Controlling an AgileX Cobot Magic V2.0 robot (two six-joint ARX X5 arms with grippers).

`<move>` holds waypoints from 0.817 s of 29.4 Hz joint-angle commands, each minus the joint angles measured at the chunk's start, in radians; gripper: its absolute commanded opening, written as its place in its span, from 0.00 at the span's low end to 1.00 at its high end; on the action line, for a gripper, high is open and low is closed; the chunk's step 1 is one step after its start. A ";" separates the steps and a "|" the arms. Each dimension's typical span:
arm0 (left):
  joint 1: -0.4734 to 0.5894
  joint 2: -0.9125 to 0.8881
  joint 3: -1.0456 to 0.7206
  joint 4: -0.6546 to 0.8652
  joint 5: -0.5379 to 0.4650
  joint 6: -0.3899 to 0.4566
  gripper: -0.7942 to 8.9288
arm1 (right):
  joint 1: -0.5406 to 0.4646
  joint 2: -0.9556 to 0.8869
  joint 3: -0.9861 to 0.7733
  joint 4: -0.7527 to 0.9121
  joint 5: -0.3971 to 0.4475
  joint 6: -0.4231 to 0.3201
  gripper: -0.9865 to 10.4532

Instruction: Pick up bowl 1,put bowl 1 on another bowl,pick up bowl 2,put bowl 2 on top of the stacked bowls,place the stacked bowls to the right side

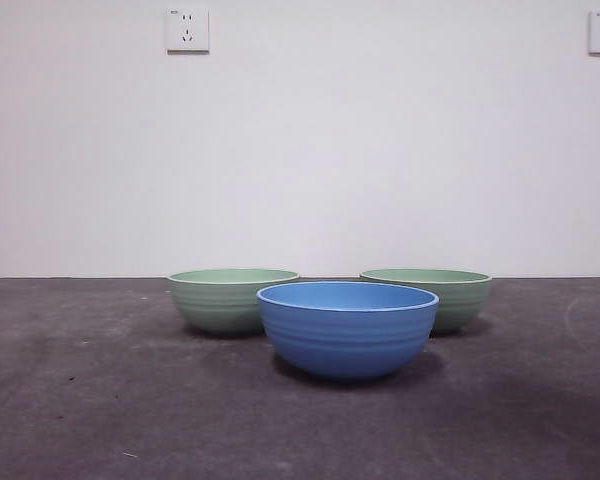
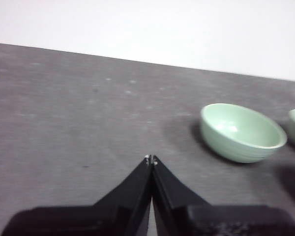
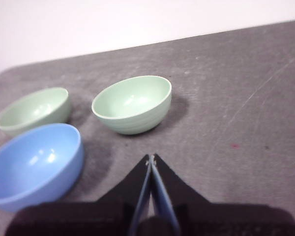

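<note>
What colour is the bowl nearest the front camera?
Blue, with faint horizontal ribs; the blue bowl shows best in the front view.

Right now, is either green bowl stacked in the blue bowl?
No: in the front view the blue bowl stands empty, with both green bowls on the table behind it.

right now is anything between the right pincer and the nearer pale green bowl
No. In the right wrist view only bare dark grey tabletop separates the shut right pincer from the round pale green ribbed bowl.

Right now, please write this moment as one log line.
stage: not started | blue bowl front, alone | green bowls behind, unstacked | left end effector shut | right end effector shut
</note>
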 commanded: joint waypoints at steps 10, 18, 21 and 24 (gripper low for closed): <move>0.003 0.024 0.148 -0.074 0.129 -0.159 0.07 | 0.002 0.081 0.146 0.057 -0.028 0.246 0.08; 0.003 0.191 0.349 -0.193 0.274 -0.110 0.07 | 0.003 0.337 0.437 -0.166 -0.124 0.138 0.08; 0.003 0.277 0.417 -0.237 0.356 -0.069 0.07 | 0.003 0.443 0.560 -0.273 -0.188 0.063 0.08; 0.003 0.364 0.479 -0.288 0.413 -0.011 0.07 | 0.004 0.549 0.680 -0.386 -0.227 -0.020 0.08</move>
